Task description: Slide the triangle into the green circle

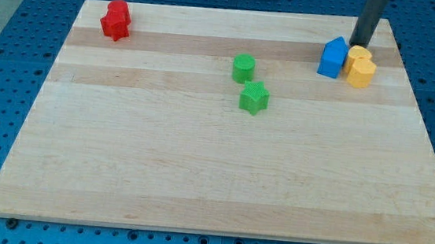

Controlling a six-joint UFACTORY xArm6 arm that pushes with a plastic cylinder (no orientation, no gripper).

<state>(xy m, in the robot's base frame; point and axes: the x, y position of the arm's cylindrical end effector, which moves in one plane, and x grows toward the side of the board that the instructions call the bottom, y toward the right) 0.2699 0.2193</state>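
The blue triangle-like block (pixel 333 57) sits near the view's top right. The green circle (pixel 243 67) stands near the board's middle, well to the left of the blue block. My tip (pixel 355 45) is at the lower end of the dark rod, which comes down from the view's top right. It sits just right of the blue block's top and right above a yellow block (pixel 358 54), close to or touching both.
A second yellow block (pixel 362 74) lies just below the first, to the right of the blue one. A green star (pixel 254 98) sits just below-right of the green circle. Two red blocks (pixel 116 20) huddle at the top left. The wooden board's (pixel 197 175) right edge is near the yellow blocks.
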